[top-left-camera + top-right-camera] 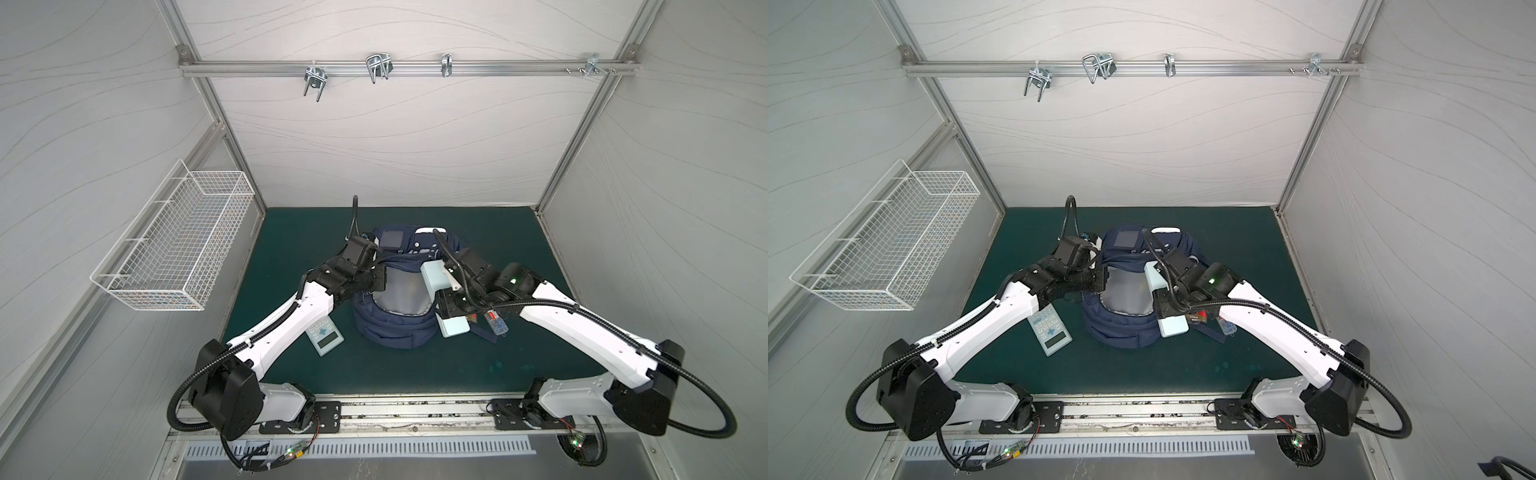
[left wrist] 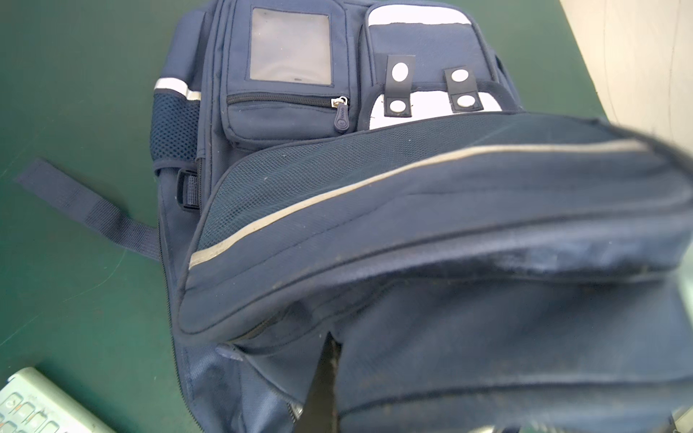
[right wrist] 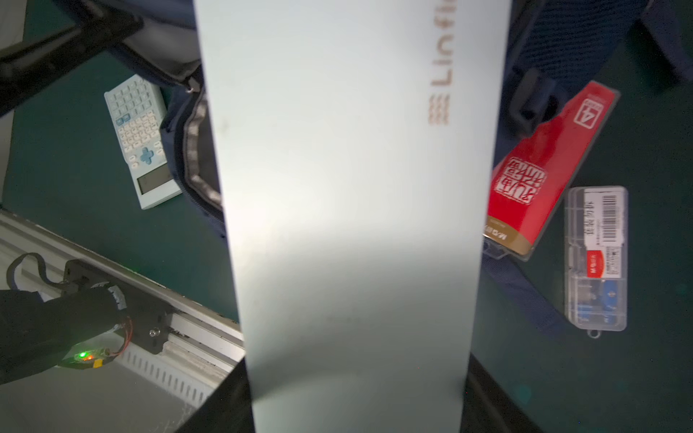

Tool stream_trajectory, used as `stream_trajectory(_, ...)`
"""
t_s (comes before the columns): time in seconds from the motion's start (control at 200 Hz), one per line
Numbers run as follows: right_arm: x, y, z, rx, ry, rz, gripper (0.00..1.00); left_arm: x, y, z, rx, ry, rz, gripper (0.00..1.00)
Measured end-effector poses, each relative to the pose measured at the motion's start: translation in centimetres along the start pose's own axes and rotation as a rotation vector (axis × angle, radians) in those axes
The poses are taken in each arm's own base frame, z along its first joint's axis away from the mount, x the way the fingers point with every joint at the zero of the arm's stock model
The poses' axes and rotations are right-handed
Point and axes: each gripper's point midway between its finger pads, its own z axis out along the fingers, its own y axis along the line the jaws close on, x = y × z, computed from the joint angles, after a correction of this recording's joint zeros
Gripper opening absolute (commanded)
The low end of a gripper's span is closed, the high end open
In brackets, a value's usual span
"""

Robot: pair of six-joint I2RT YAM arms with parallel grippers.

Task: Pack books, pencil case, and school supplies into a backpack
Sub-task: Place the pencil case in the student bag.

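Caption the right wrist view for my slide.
Long pale blue hard pencil case in the right gripper, beside navy fabric backpack, pale keyed calculator, slim red package and clear plastic box.

The left gripper is being pinched shut on backpack fabric between its jaws; the right gripper is being clamped, jaws wide, across the pencil case.
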Motion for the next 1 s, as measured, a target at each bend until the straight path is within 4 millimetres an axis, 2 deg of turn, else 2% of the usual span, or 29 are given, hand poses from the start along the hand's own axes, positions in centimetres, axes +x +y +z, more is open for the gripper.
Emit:
stream_trajectory(0.145,0.4,2.1,1.2,-0.001,0.043,-0.006,0.24,0.0,0.3,0.1,-0.009,0.0,-0.005,0.0)
stream_trajectory(0.365,3.4,4.0,1.2,-0.015,0.077,-0.031,0.24,0.0,0.3,0.1,-0.007,0.0,-0.006,0.0)
stream_trajectory(0.515,6.1,3.6,1.7,-0.009,0.134,-0.025,0.25,-0.1,0.1,0.0,-0.003,-0.008,-0.006,0.0)
stream_trajectory(0.64,6.8,2.7,2.5,0.006,0.171,0.006,0.26,-0.2,0.1,0.0,-0.001,-0.009,-0.006,0.0)
stream_trajectory(0.755,4.7,1.8,3.7,0.005,0.17,0.072,0.25,-0.2,0.0,0.0,0.006,-0.012,-0.005,0.0)
stream_trajectory(0.885,0.4,1.2,6.1,-0.019,0.164,0.146,0.3,-0.2,-0.1,0.0,0.011,-0.012,-0.003,0.0)
stream_trajectory(0.915,-0.7,1.1,6.7,-0.025,0.163,0.16,0.38,-0.2,-0.2,0.0,0.012,-0.015,-0.002,0.0)
stream_trajectory(0.97,-2.7,0.9,7.6,-0.034,0.161,0.179,0.61,-0.3,-0.2,0.0,0.013,-0.02,-0.003,0.0)
stream_trajectory(1.0,-3.7,1.0,8.0,-0.04,0.155,0.185,0.7,-0.3,-0.2,0.1,0.014,-0.02,-0.003,0.0)
